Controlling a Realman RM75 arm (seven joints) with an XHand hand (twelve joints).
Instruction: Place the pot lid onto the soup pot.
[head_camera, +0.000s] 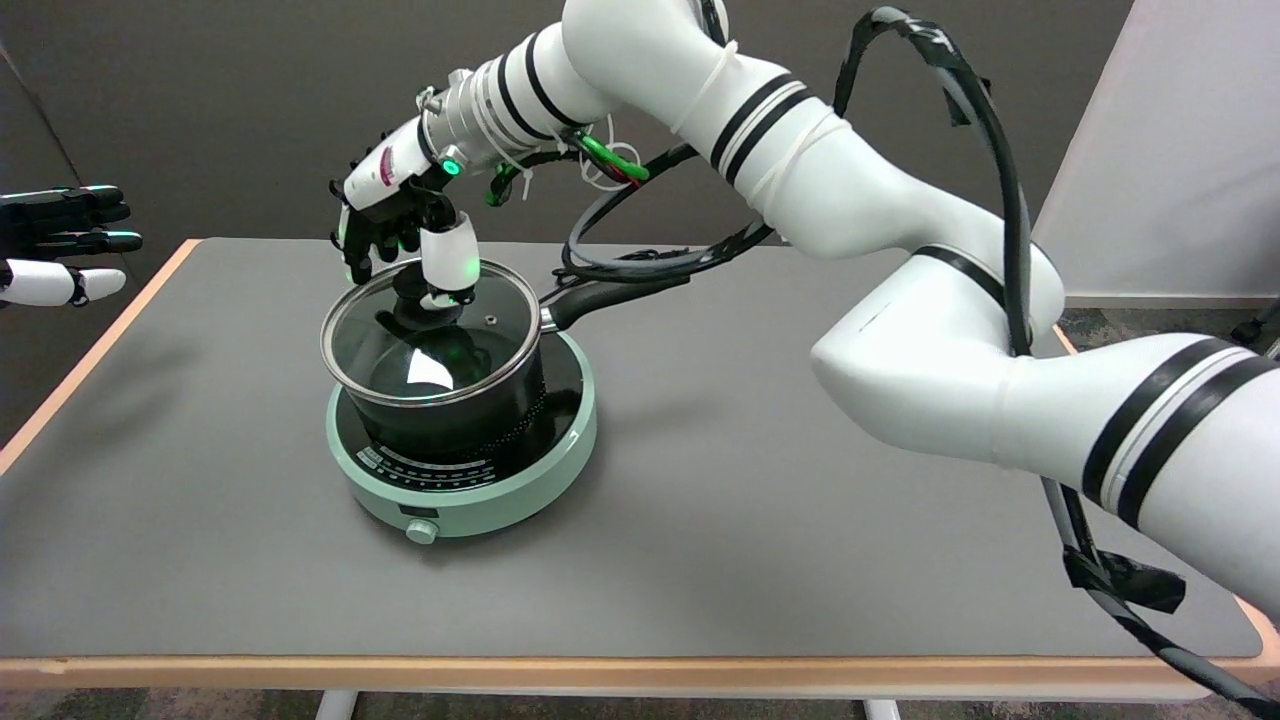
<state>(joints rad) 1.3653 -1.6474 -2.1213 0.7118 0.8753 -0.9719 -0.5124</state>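
Observation:
The black soup pot (490, 415) stands on a mint-green induction cooker (530, 480) left of the table's middle, its black handle (610, 294) pointing back right. The glass pot lid (480, 345) with a metal rim lies across the pot's mouth. My right hand (405, 235) reaches down over the lid from behind. Its thumb (448, 262) and fingers (365, 245) are open around the black knob (410, 287) at the lid's centre. The hand partly hides the knob.
The grey table (750, 520) has a wooden edge along its front and left sides. The idle left hand (60, 245) hangs in the air at the far left. Black cables (640, 262) trail from my right arm just behind the pot handle.

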